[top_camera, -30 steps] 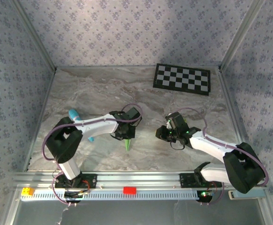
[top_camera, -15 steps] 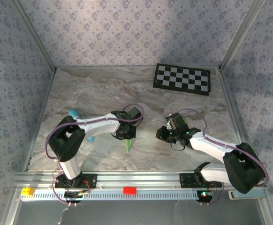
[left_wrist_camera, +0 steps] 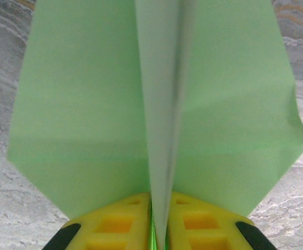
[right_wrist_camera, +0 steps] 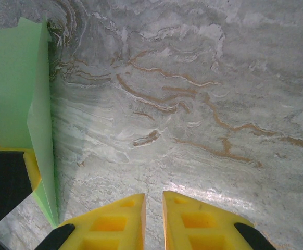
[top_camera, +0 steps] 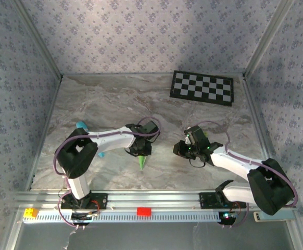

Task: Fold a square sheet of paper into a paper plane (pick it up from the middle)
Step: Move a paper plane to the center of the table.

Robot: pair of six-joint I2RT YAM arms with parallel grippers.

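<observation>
Mint-green slim pointed paper plane (left_wrist_camera: 84, 104) looks finished — the left gripper (left_wrist_camera: 159, 208) eases its jaws apart round the keel, hold unclear — right gripper (right_wrist_camera: 153, 203), at 3 o'clock, nearly closed, empty.

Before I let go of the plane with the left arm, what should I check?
1. Grip: left gripper opening round the paper plane at its centre fold, hold: cannot tell.
2. Wings spread either side of the fold: ok.
3. Spare arm: right gripper empty, apart from the plane: ok.
4. Plane resting on the table: cannot tell.
5. Clutter: checkerboard and blue stick clear of the plane: ok.
</observation>
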